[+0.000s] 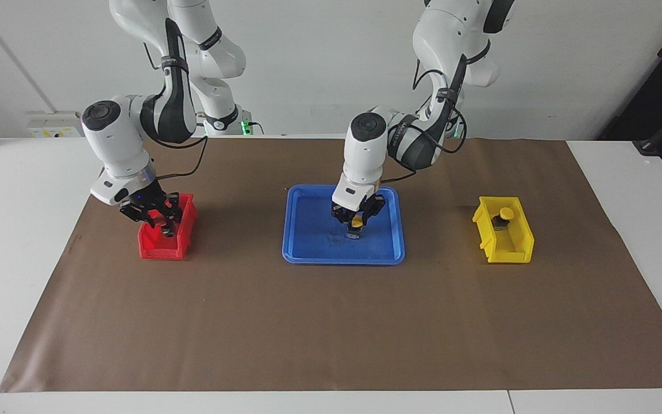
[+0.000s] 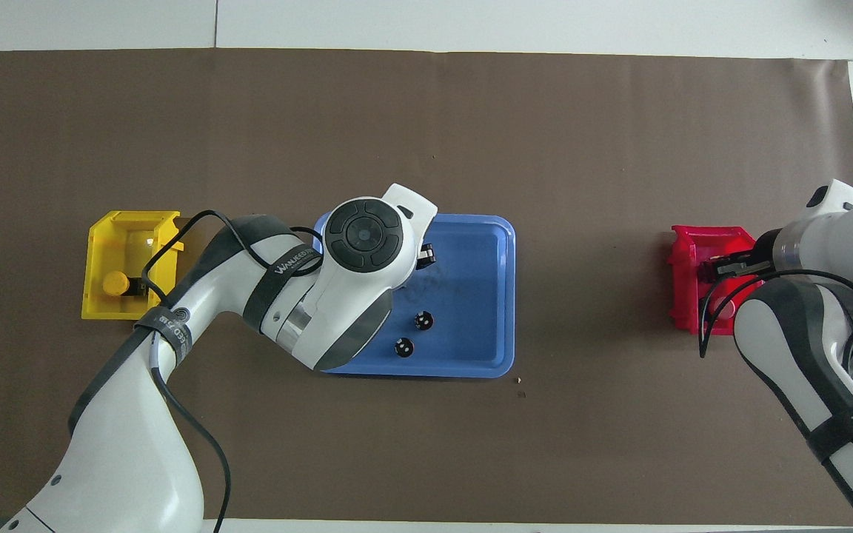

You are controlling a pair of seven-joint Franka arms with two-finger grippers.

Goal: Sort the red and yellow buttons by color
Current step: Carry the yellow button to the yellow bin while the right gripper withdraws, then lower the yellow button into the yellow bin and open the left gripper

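White table (image 1: 26, 241); brown mat (image 1: 331, 322) carries red bin (image 1: 153, 248), blue tray (image 1: 314, 241), yellow bin (image 1: 519, 244).

"WANLEED" on left arm's strap (image 2: 287, 264)

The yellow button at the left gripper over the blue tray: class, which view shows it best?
The facing view: the yellow button shows between the left gripper fingers above the blue tray. In the overhead view the left arm's wrist hides it.

Wide brown paper mat (image 1: 331, 322) lies bare between the shallow blue plastic tray (image 1: 308, 241), red plastic bin (image 1: 156, 248) and yellow plastic bin (image 1: 518, 241); two dark cylinders (image 2: 413, 333) stand in the tray.
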